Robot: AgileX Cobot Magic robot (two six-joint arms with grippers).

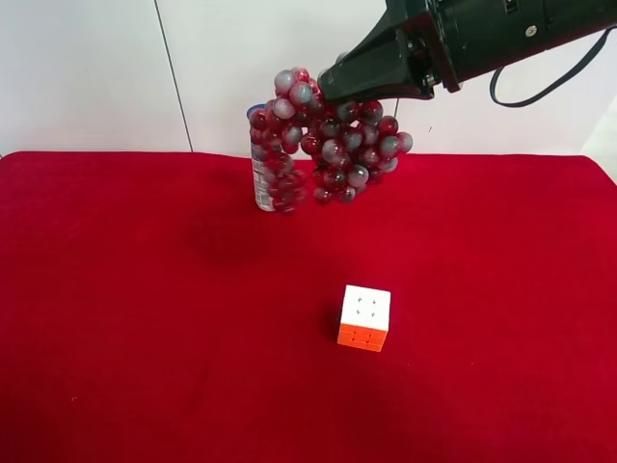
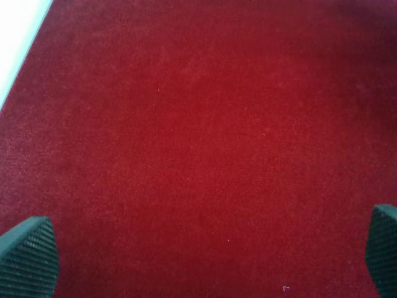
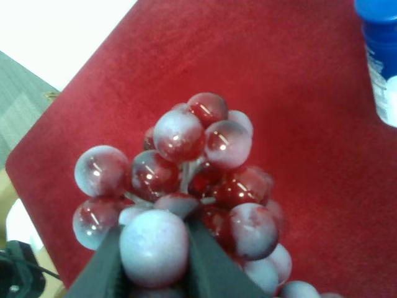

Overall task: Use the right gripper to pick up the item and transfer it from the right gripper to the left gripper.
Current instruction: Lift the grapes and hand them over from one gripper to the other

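Slim black right gripper [image 1: 331,89] clamps one grape of the glossy dark-red-and-greyish-white grape bunch [image 1: 333,145], which dangles toward seven o'clock and could slip free. The ribbed black left gripper [image 2: 198,254] gapes wide.

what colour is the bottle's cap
Blue. The cap tops the bottle, and it shows best in the right wrist view.

Right arm [image 1: 501,34]: mine, black, enters exterior high view from upper right and slopes down to tapered tip; thin black cable [image 1: 540,92] loops beneath it.
Right gripper [image 1: 333,89]: held in air, farther back than cube [image 1: 364,316]; jaws clamped on grape bunch [image 1: 333,145], which hangs from tip. Right wrist view: my two fingers [image 3: 105,264] pinch one pale grape.
Left gripper [image 2: 205,251]: jaws spread wide, ribbed pads [image 2: 28,254] far apart.
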